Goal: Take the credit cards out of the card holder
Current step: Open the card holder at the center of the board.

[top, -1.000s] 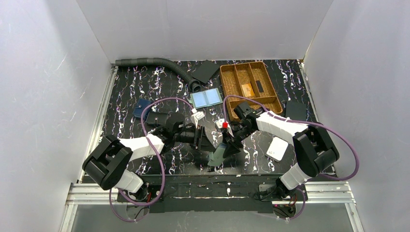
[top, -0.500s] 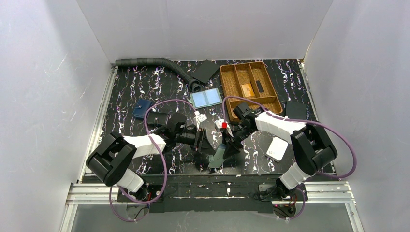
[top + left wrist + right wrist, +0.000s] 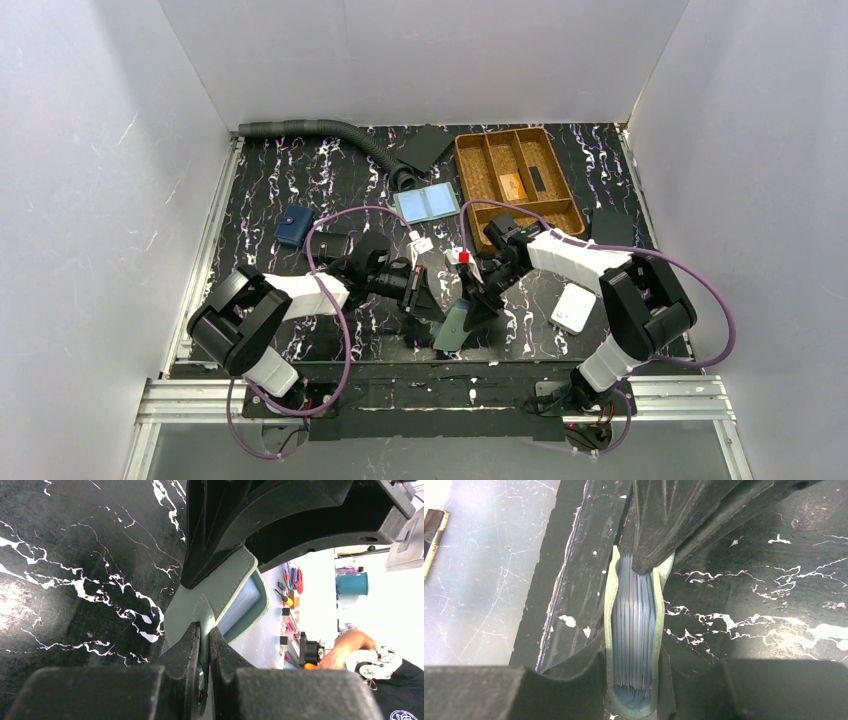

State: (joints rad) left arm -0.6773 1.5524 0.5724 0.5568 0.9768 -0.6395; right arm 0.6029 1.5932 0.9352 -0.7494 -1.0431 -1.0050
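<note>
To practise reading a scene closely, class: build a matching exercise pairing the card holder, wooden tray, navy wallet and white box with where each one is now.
Things:
1. card holder
2. wooden tray
3. navy wallet
4. white box

Places:
A. far right
B. left side
C. near right
D. gripped by the left pincer and the right pincer

Pairs: 1-D, 2-A, 3-B, 4-C.

White walls (image 3: 420, 50); black white-veined tabletop (image 3: 270, 180); aluminium rail (image 3: 180, 402) in front.
</note>
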